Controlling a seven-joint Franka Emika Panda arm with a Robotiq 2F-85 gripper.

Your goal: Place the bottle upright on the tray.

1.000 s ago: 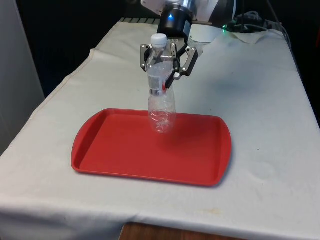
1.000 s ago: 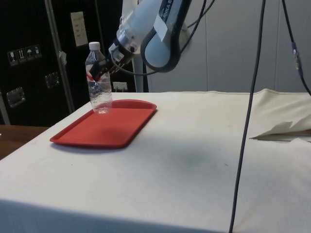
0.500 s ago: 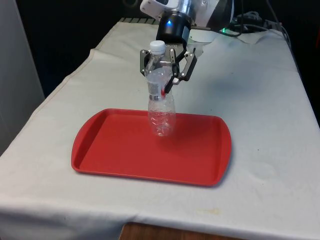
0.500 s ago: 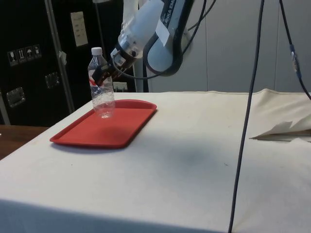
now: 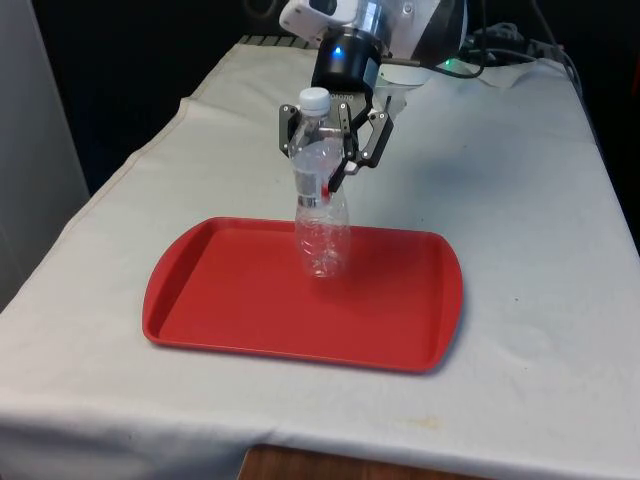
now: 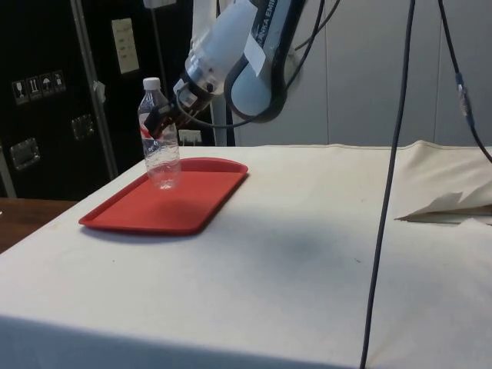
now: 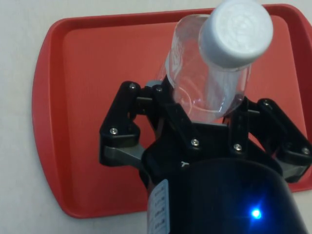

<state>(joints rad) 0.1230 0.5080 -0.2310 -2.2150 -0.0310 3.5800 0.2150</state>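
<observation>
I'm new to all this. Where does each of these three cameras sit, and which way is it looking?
Front view: looks along the table at the red tray, the bottle, the gripper and part of the arm.
Side view: sits beside the table, looking across it at tray, bottle and the bent white arm.
Wrist view: rides on the arm, looking down past the gripper onto the bottle's cap.
All three share bottle and tray.

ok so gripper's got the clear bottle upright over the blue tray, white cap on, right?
One thing is off: the tray is red, not blue, as the front view shows. The rest holds: the gripper has the clear bottle upright over the tray, with its white cap on.
</observation>
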